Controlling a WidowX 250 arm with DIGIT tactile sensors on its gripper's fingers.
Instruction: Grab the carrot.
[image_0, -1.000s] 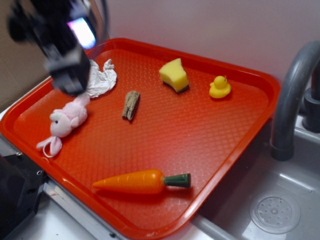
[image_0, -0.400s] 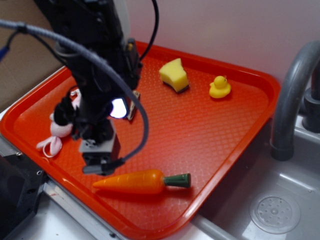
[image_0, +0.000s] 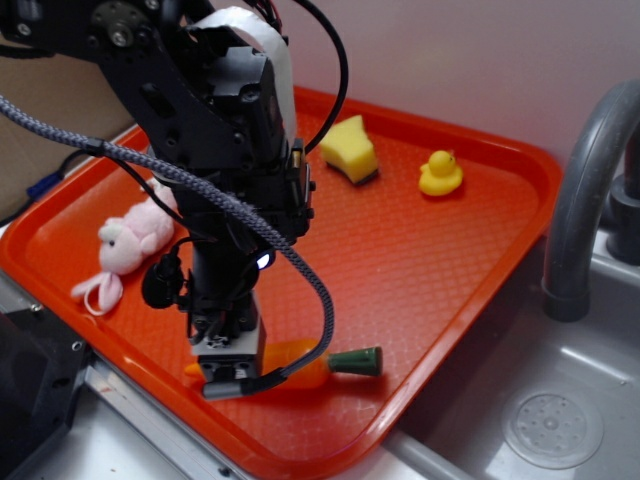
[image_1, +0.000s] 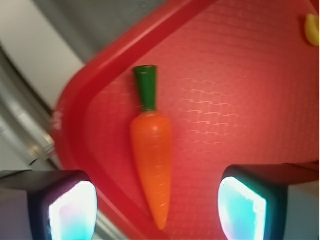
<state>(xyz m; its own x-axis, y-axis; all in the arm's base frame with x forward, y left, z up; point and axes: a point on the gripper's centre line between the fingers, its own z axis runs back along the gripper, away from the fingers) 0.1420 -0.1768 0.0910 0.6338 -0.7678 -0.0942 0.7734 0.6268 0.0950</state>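
Note:
The carrot (image_0: 310, 362) lies on its side near the front edge of the red tray (image_0: 430, 290), green stem pointing right. In the wrist view the carrot (image_1: 152, 160) runs lengthwise between my two fingers, its tip nearest the camera. My gripper (image_0: 232, 372) hangs right over the carrot's pointed end and hides part of its body, but not the tip, in the exterior view. The gripper (image_1: 157, 210) is open; both pads stand well apart from the carrot's sides.
On the tray are a yellow sponge wedge (image_0: 348, 150), a yellow rubber duck (image_0: 440, 174) and a pink plush rabbit (image_0: 125, 250). The tray's raised rim (image_1: 80, 120) runs close beside the carrot. A grey faucet (image_0: 580, 200) and sink (image_0: 550, 420) stand to the right.
The arm has swung from the tray's back left down to the front edge. It now stands over the carrot's pointed end. The carrot has not moved.

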